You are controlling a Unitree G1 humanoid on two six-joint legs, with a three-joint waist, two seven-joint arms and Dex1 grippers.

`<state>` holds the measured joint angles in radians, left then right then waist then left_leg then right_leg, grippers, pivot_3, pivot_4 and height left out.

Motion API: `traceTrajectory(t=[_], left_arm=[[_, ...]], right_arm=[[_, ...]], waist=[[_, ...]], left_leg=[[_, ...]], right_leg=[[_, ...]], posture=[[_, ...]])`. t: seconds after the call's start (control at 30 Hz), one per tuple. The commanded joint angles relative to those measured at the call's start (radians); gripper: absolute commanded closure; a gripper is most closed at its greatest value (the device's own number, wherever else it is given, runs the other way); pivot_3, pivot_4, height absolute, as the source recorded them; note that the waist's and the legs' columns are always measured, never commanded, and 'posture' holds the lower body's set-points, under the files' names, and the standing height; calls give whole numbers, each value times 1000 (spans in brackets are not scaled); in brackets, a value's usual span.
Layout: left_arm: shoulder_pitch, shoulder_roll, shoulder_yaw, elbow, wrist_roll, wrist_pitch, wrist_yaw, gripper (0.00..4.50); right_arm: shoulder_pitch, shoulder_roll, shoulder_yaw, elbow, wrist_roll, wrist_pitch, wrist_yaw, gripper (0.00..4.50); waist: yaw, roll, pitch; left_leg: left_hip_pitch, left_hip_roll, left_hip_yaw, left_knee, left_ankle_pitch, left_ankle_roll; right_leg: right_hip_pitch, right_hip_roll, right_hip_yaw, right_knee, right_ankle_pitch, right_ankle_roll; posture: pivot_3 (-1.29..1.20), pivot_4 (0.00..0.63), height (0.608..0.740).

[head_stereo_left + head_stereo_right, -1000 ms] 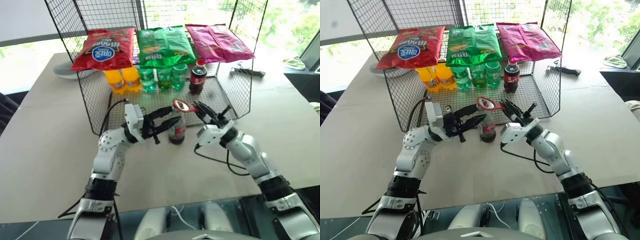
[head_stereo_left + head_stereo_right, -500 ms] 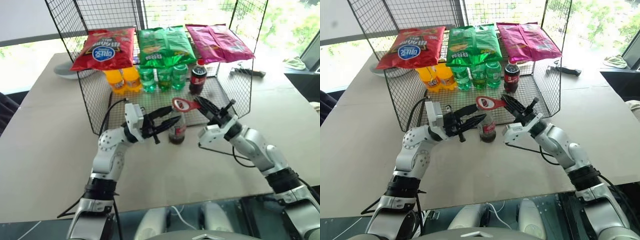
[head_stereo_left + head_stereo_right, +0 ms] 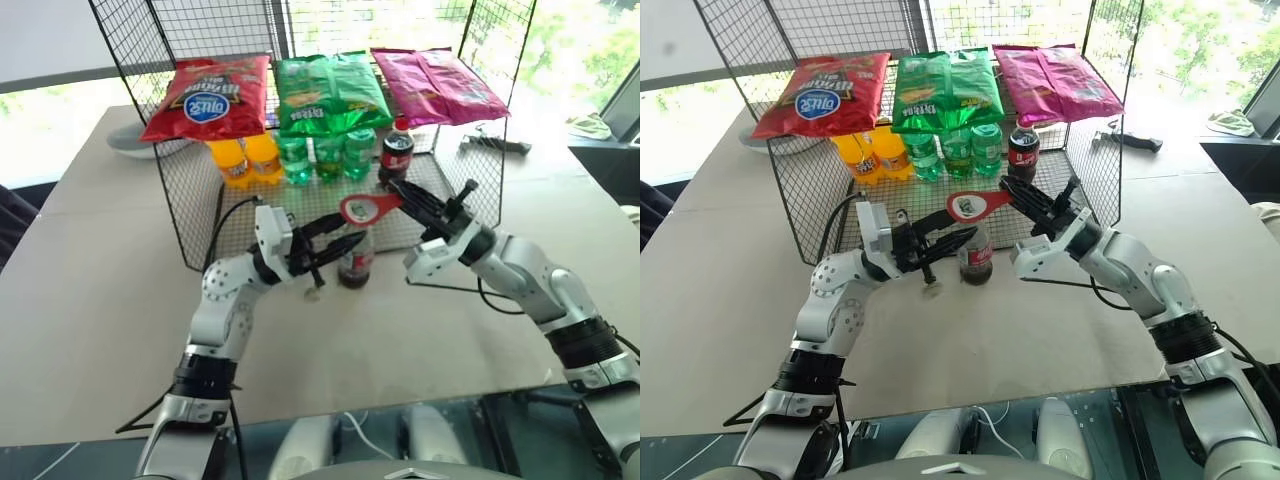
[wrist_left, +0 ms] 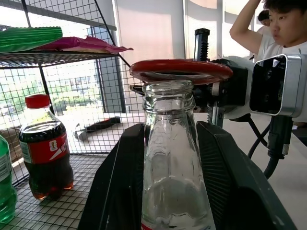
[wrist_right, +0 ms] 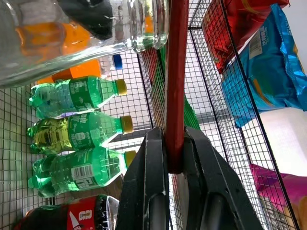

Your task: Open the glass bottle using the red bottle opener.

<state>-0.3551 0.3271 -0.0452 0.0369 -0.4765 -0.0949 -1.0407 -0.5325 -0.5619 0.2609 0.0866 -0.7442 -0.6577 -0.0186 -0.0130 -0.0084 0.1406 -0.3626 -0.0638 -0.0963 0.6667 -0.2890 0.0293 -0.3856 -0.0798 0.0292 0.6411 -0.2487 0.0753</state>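
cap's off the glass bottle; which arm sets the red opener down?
Right: its jaws pinch the flat red bottle opener by the handle, ring above the bare mouth. The left gripper steadies the clear glass bottle.

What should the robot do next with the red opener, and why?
Probably move the red bottle opener aside in the right end effector. The glass bottle, gripped by the left end effector, has a bare mouth, and a small round thing, likely the cap, is falling beside it.
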Motion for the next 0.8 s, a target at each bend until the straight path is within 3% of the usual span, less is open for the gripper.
traceTrajectory(t=[0.03, 0.3, 0.57, 0.73, 0.77, 0.8], left_arm=[[18, 11, -17, 31, 46, 19, 16, 3247], [30, 16, -7, 21, 37, 21, 14, 3247], [21, 19, 6, 31, 42, 12, 23, 3247], [22, 21, 12, 28, 38, 12, 24, 3247], [22, 22, 13, 28, 38, 12, 25, 2343], [23, 23, 14, 28, 38, 11, 27, 2000]], right_arm=[[-21, 7, -40, -40, 41, 4, -9, 4500], [19, 68, -75, -26, 172, 13, -11, 4500], [90, 162, -40, 7, 469, 59, 167, 4500], [121, 202, -52, -2, 536, 99, 222, 4500], [125, 205, -53, -2, 541, 102, 228, 4500], [129, 211, -57, -3, 547, 106, 230, 4500]], waist=[[0, 0, 0], [0, 0, 0], [-1, 0, 0], [-1, 1, 1], [-1, 1, 1], [-2, 1, 2]], left_leg=[[0, 0, 0, 0, 0, 0], [0, 0, 0, 0, 0, 0], [0, 1, 0, -1, 0, 0], [0, 1, 0, -1, 0, 0], [0, 1, 0, -1, 0, 0], [0, 1, 0, -1, 0, 0]], right_leg=[[0, 0, 0, 0, 0, 0], [0, 0, 0, 0, 0, 0], [0, 0, 0, -1, 0, 0], [0, 0, 0, -1, 0, 0], [0, 0, 0, -1, 0, 0], [0, 0, 0, -1, 0, 0]], posture=[[0, 150, 740], [0, 150, 740], [0, 150, 740], [0, 150, 740], [0, 150, 740], [0, 150, 740]])
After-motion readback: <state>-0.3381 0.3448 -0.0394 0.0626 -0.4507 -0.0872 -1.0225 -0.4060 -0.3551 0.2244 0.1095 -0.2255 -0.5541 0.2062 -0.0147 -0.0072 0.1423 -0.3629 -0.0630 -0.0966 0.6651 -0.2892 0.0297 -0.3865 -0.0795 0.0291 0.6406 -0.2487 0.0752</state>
